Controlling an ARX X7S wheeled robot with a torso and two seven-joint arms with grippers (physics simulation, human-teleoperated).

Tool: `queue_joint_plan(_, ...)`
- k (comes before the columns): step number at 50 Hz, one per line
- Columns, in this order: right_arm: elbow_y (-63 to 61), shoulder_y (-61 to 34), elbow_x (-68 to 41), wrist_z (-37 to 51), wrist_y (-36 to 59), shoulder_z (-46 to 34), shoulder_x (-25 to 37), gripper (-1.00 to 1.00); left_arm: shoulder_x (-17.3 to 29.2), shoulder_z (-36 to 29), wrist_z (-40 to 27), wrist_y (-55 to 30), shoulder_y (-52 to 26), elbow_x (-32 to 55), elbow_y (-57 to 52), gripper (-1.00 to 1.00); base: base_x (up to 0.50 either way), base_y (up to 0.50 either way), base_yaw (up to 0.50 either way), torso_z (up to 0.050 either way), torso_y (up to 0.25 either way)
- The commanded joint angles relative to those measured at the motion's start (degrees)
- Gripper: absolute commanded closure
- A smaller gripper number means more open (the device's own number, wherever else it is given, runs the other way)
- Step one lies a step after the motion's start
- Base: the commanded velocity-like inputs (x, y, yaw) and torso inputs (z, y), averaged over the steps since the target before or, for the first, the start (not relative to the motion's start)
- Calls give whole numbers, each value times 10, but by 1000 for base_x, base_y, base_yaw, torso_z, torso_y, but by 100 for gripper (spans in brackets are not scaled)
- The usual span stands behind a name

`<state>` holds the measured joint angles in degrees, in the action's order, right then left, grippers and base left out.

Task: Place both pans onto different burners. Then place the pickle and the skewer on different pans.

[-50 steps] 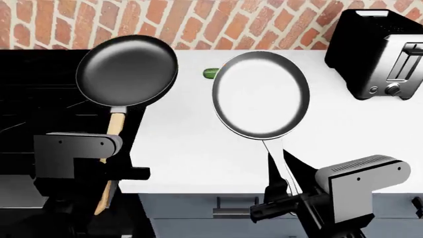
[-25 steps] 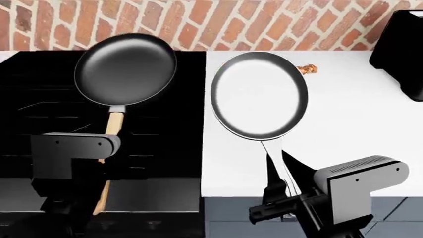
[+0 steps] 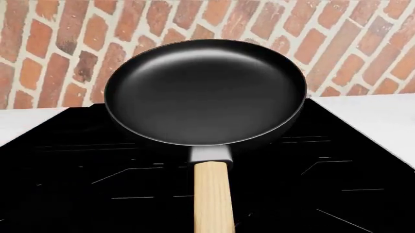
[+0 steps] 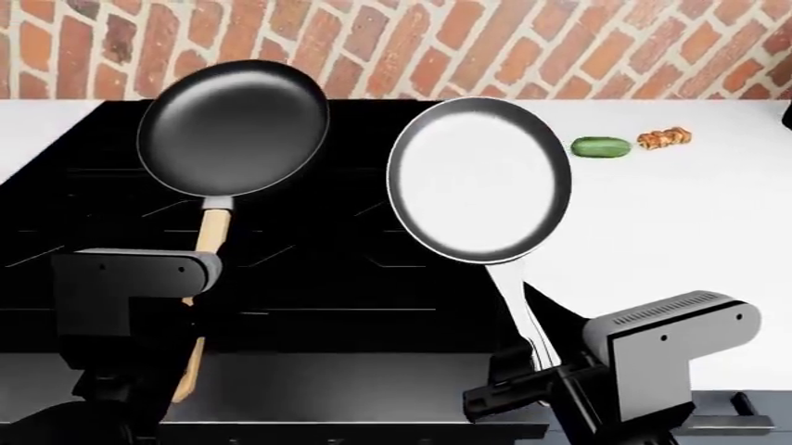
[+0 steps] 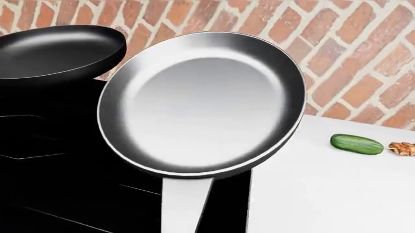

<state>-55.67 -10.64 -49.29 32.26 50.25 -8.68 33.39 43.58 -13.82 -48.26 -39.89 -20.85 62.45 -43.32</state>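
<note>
My left gripper is shut on the light wooden handle of the matte black pan, held above the left part of the black stove. In the left wrist view that pan hangs over the grated burners; the fingers are out of frame. My right gripper is shut on the silver handle of the grey-silver pan, which hovers tilted over the stove's right edge. The right wrist view shows this pan too. The green pickle and the skewer lie side by side on the white counter, right of the silver pan.
A brick wall runs behind the stove and the white counter. White counter also shows left of the stove. In the right wrist view the pickle and skewer lie near the wall.
The whole view has shifted left: the stove now fills the space under both pans, the toaster has left the frame, and pickle and skewer show at the right. Both pans stay held.
</note>
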Motion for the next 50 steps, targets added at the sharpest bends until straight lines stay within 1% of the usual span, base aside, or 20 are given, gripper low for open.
queue_joint_plan(1, -10, -16, 13, 99, -10, 8, 2, 100, 0, 25, -16, 8, -19, -27, -9, 100, 105, 500, 0, 0, 10)
queue_joint_plan(18, -14, -19, 3, 112, -13, 3, 9, 100, 3, 28, -18, 11, -16, -23, -12, 100, 105, 500, 0, 1, 4)
queue_joint_plan(33, -11, -22, -10, 122, -16, 1, 14, 100, 4, 29, -18, 14, -16, -22, -11, 100, 2, 500, 0, 1, 4)
queue_joint_plan(36, -14, -14, -2, 118, -31, 3, 15, 100, 5, 28, -20, 13, -17, -21, -13, 100, 0, -86, 0, 3, 4)
queue_joint_plan(39, -14, -11, 0, 117, -37, 3, 16, 100, 5, 27, -20, 13, -16, -21, -13, 100, 41, -500, 0, 0, 3)
queue_joint_plan(50, -14, -11, 1, 120, -46, -2, 21, 100, 6, 26, -19, 13, -16, -21, -14, 100, 0, 0, 0, 2, 4)
